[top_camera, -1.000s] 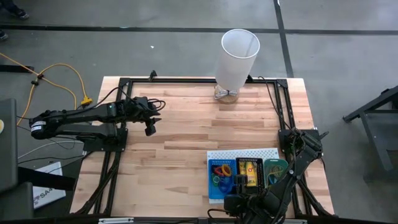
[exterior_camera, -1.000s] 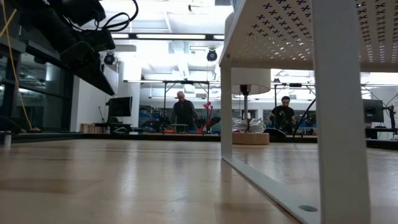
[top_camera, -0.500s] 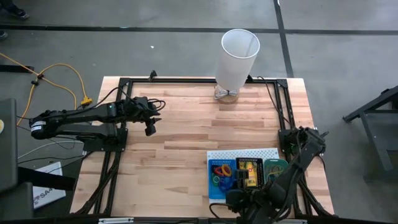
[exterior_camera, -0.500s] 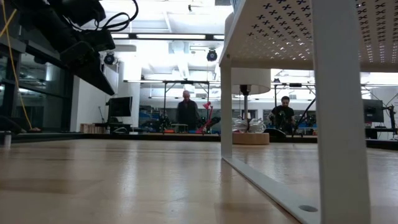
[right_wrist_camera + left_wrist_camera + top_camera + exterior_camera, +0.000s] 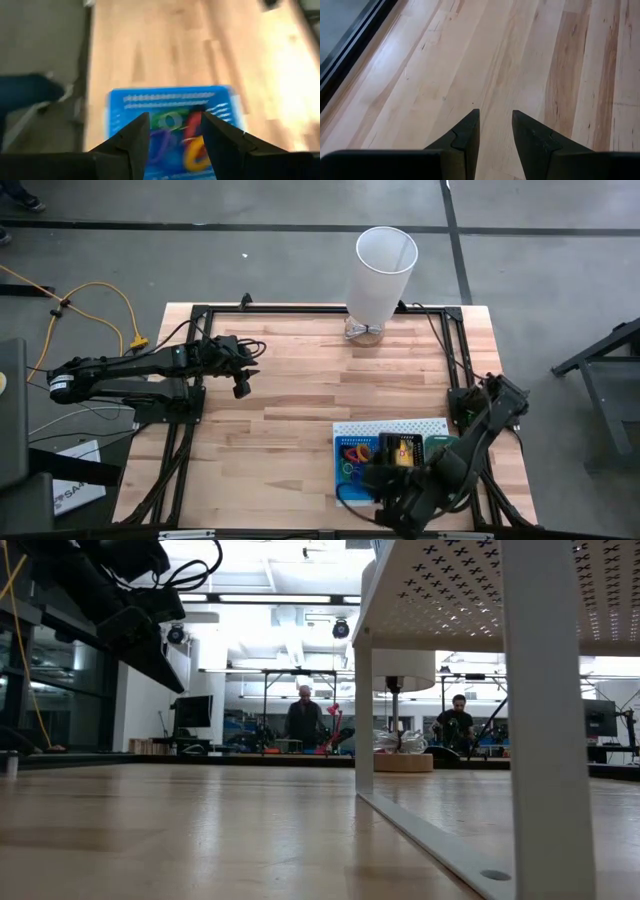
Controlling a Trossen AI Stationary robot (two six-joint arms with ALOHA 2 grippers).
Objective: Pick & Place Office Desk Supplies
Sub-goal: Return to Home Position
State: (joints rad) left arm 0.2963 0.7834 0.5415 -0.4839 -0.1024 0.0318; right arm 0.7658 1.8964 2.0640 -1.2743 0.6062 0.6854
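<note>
from overhead, the left gripper [image 5: 240, 385] hangs over bare wood on the left of the table [image 5: 300, 410]. the right gripper [image 5: 380, 480] sits at the near edge, over the blue bin [image 5: 347, 470] on the white shelf [image 5: 390, 425]. coloured loops [image 5: 356, 452] lie in that bin, yellow packs [image 5: 402, 448] in the black bin [image 5: 384, 446] beside it. at table level the shelf's underside and the left arm [image 5: 130, 610] show. the left wrist camera shows its fingers [image 5: 465, 137] a narrow gap apart, holding nothing. the right wrist camera shows its fingers [image 5: 135, 137] spread and empty above the loops.
</note>
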